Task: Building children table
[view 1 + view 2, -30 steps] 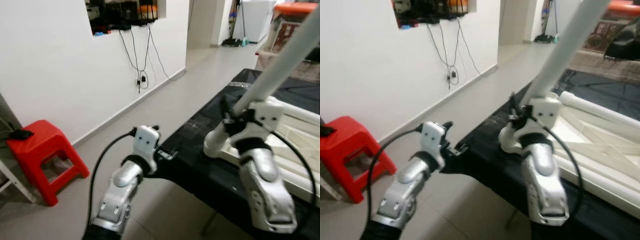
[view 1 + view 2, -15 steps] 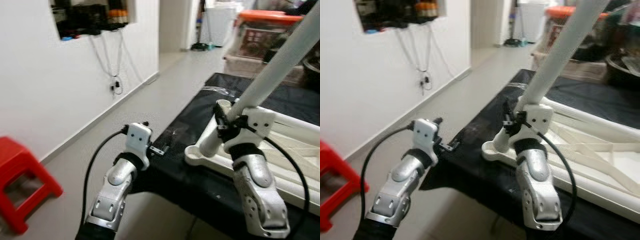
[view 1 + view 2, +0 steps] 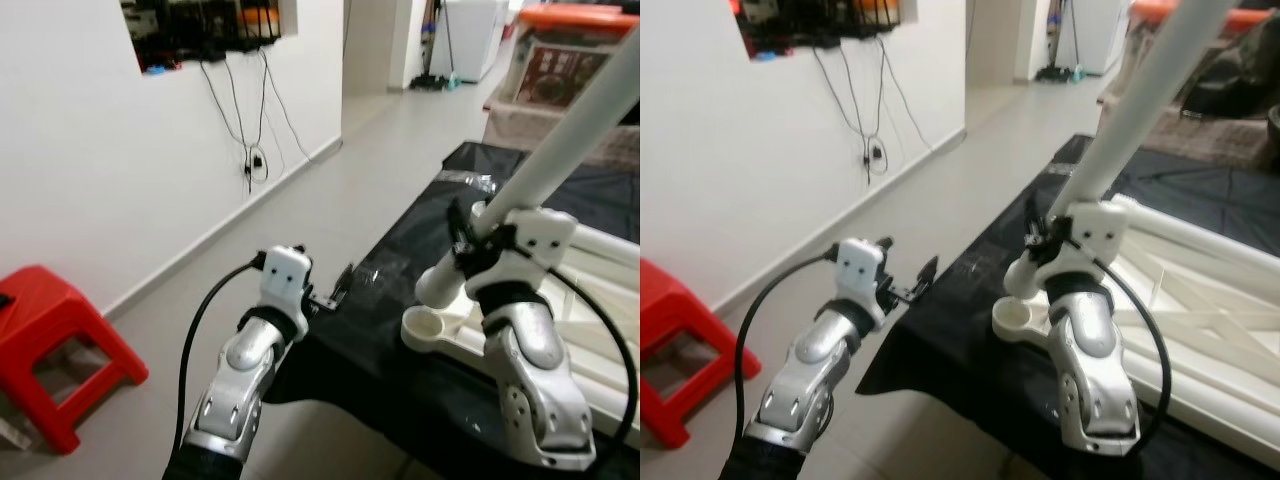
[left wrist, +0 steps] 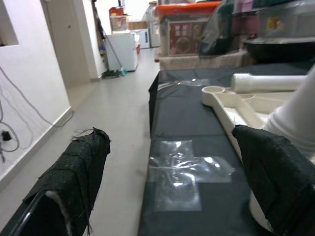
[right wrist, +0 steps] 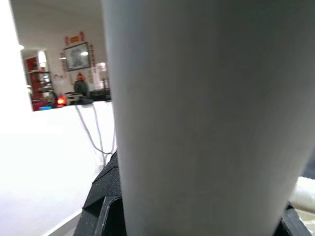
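A black-covered table fills the lower right of the head view, carrying the upturned white plastic children's table top with a round corner socket. The right tool clenches a long white tubular leg, slanting toward upper right. The left tool hangs released near the table edge. The leg-fitting step seems underway; next, its foot must be lined up over the socket.
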You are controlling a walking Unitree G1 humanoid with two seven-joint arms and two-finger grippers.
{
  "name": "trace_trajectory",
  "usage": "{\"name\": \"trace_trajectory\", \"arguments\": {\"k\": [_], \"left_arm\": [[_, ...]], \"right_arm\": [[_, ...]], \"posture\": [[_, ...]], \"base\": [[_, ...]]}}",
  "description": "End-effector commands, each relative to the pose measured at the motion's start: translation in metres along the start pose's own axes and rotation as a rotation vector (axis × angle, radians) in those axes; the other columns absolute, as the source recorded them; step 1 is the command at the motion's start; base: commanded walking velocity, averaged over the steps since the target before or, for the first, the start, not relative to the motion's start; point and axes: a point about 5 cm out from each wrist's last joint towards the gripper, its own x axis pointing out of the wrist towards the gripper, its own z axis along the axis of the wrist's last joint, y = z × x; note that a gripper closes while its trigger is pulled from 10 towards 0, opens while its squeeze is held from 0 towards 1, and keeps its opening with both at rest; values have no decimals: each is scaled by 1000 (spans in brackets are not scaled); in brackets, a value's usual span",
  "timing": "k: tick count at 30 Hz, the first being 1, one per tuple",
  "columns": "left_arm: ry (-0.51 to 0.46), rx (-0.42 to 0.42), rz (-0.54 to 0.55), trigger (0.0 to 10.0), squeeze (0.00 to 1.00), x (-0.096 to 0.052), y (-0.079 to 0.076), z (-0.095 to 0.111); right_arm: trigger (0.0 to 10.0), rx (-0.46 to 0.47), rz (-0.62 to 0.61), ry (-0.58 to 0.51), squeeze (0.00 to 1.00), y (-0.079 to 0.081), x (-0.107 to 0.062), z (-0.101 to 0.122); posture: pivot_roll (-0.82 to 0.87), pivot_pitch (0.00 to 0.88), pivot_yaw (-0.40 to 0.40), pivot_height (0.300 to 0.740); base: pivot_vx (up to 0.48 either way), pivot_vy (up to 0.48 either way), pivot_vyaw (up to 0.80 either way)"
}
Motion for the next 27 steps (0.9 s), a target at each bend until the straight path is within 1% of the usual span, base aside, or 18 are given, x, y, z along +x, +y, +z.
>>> {"name": "trace_trajectory", "arguments": {"k": [1,4,7,9,10,11,12,13,17,18,19,20,21,22,24,25,26,27], "left_arm": [[14,0,-7,10000,0,-4,0,-3],[24,3,-36,10000,0,-9,-5,-6],[37,-10,-59,10000,0,-16,-11,-7],[38,-15,-64,10000,0,-19,-13,-6],[41,-16,-70,10000,0,-22,-15,-5],[41,-16,-70,10000,0,-22,-15,-5],[43,-16,-74,10000,0,-23,-17,-5],[48,-27,-93,10000,0,-31,-23,0],[48,-31,-98,10000,0,-33,-24,2],[52,-38,-107,10000,0,-35,-26,4],[52,-38,-107,10000,0,-35,-26,4],[51,-34,-121,10000,0,-37,-27,6],[52,-31,-132,10000,0,-38,-28,8],[51,-26,-141,10000,0,-40,-29,11],[51,-22,-146,10000,0,-42,-29,12],[60,-25,-154,10000,0,-44,-29,13],[60,-25,-154,10000,0,-44,-29,13],[65,-26,-158,10000,0,-45,-29,14]], "right_arm": [[10000,11,20,-2,0,0,3,0],[10000,4,44,14,0,-3,9,-2],[10000,-3,81,42,0,-13,21,-5],[10000,-6,91,46,0,-16,23,-5],[10000,-13,97,57,0,-21,27,-5],[10000,-13,97,57,0,-21,27,-5],[10000,-17,100,64,0,-25,30,-6],[10000,-17,113,69,0,-36,43,-2],[10000,-16,117,67,0,-37,46,1],[10000,7,140,77,0,-42,55,3],[10000,7,140,77,0,-42,55,3],[10000,37,184,84,0,-43,61,5],[10000,59,218,88,0,-43,66,6],[10000,75,255,91,0,-43,69,9],[10000,84,278,93,0,-43,71,11],[10000,131,390,106,0,-38,73,15],[10000,131,390,106,0,-38,73,15],[10000,149,462,113,0,-35,72,17]], "posture": [[27,0,-46,740],[29,0,-49,740],[34,14,-57,740],[35,17,-60,740],[38,32,-66,740],[38,32,-66,740],[38,32,-66,740],[48,100,-72,740],[49,106,-72,740],[52,131,-71,740],[52,131,-71,740],[58,172,-73,740],[58,172,-73,740],[58,201,-69,740],[58,201,-69,740],[62,235,-72,740],[62,235,-72,740],[64,246,-72,740]], "base": [[0,0,0],[0,0,0],[0,0,0],[0,0,0],[0,0,0],[0,0,0],[0,0,0],[0,0,0],[0,0,0],[0,0,0],[0,0,0],[0,0,0],[0,0,0],[0,0,0],[0,0,0],[0,0,0],[0,0,0],[0,0,0]]}}
